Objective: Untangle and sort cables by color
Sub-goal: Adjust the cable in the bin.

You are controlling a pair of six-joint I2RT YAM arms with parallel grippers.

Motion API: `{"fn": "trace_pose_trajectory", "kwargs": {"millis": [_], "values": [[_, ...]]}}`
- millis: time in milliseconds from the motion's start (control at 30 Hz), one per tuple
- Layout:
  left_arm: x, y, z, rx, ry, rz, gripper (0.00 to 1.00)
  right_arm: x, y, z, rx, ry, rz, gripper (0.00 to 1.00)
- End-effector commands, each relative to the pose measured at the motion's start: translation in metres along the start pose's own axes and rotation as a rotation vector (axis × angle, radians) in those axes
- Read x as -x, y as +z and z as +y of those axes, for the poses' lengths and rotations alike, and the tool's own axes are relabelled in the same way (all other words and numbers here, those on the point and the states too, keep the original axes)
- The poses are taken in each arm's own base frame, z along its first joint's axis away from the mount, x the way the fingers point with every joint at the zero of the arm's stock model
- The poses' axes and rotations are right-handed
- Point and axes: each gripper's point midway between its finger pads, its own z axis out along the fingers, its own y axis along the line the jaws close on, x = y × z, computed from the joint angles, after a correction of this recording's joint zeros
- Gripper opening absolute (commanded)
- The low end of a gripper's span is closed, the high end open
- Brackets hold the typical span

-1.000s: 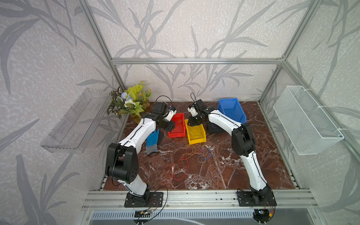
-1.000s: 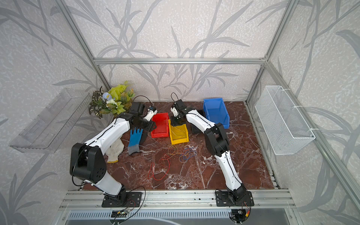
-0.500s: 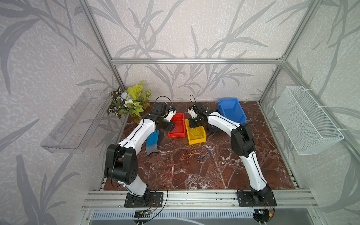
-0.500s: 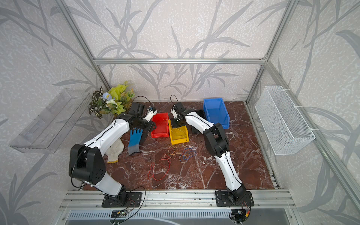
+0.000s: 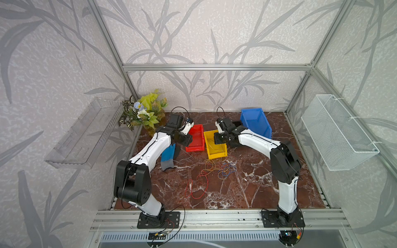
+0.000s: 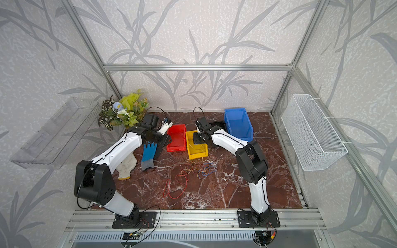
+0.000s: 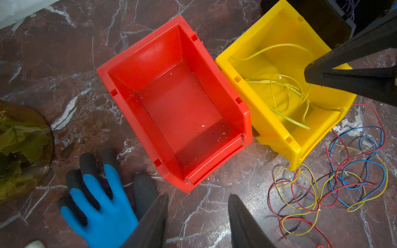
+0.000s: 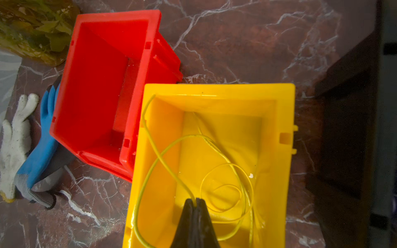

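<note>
Both arms reach toward the far side of the marble worktop [image 5: 247, 189], shown in both top views. The right end effector [image 8: 195, 200] hangs over the inside of the yellow bin [image 8: 214, 90]. Its jaws are pressed together on a yellow cable [image 8: 160, 159], which leaves the fingertips and climbs in a loop to the bin's side wall. Other yellow strands lie coiled on the bin floor. The left end effector [image 7: 198, 196] hovers above the worktop at the low front lip of the red bin [image 7: 180, 103], its jaws moderately apart with nothing between them. The red bin stands just beside the yellow bin, and the blue bin [image 5: 255, 122] sits farther toward the robot's right, near the back wall. The loose cables [image 5: 217, 171] form a tangle of red, yellow and blue loops on the worktop directly in front of the yellow bin. One yellow loop reaches the bin's front corner, and a larger red loop [image 5: 196, 186] trails toward the arm bases. A blue glove [image 7: 103, 204] lies flat beside the red bin, close to the left end effector, with a white glove [image 8: 15, 133] just beyond it. A plant [image 5: 146, 109] occupies the far corner on the robot's left
</note>
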Motion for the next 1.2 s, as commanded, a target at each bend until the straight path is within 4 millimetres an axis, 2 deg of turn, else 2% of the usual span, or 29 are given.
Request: {"fn": "trace_pose_trajectory", "kwargs": {"millis": [0, 233, 367, 433, 567, 633, 733, 800, 867, 933, 1067, 1167], "values": [[0.002, -0.008, 0.001, 0.012, 0.019, -0.028, 0.48, 0.004, -0.005, -0.007, -0.032, 0.036, -0.035, 0.0], [0.002, -0.008, 0.001, 0.008, 0.021, -0.028, 0.48, -0.007, 0.008, -0.01, -0.037, 0.049, 0.012, 0.01], [0.001, -0.008, 0.0, 0.008, 0.024, -0.026, 0.48, -0.007, 0.018, -0.004, -0.03, 0.042, 0.072, 0.26], [0.0, -0.007, 0.0, 0.011, 0.027, -0.023, 0.48, -0.002, 0.014, -0.002, -0.04, 0.037, 0.065, 0.31], [-0.001, -0.008, -0.001, 0.005, 0.039, -0.026, 0.48, 0.01, -0.014, 0.004, -0.045, 0.029, 0.018, 0.35], [-0.001, -0.009, -0.002, 0.001, 0.045, -0.029, 0.48, 0.014, -0.034, 0.006, -0.053, 0.018, 0.001, 0.37], [-0.001, -0.008, -0.003, -0.008, 0.05, -0.027, 0.48, 0.01, -0.065, 0.006, -0.072, 0.005, -0.009, 0.41], [-0.002, -0.009, -0.007, -0.028, 0.063, -0.026, 0.48, 0.001, -0.083, 0.002, -0.081, 0.004, 0.001, 0.43], [-0.007, -0.008, -0.017, -0.08, 0.103, -0.017, 0.48, -0.018, -0.098, -0.009, -0.109, 0.002, 0.028, 0.46], [-0.015, -0.007, -0.025, -0.123, 0.124, -0.002, 0.48, -0.043, -0.112, -0.028, -0.172, 0.017, 0.058, 0.49], [-0.029, -0.006, -0.039, -0.199, 0.165, 0.028, 0.48, -0.096, -0.119, -0.064, -0.267, 0.097, 0.146, 0.54], [-0.04, -0.007, -0.046, -0.236, 0.209, 0.044, 0.49, -0.121, -0.104, -0.075, -0.238, 0.164, 0.181, 0.55]]}}
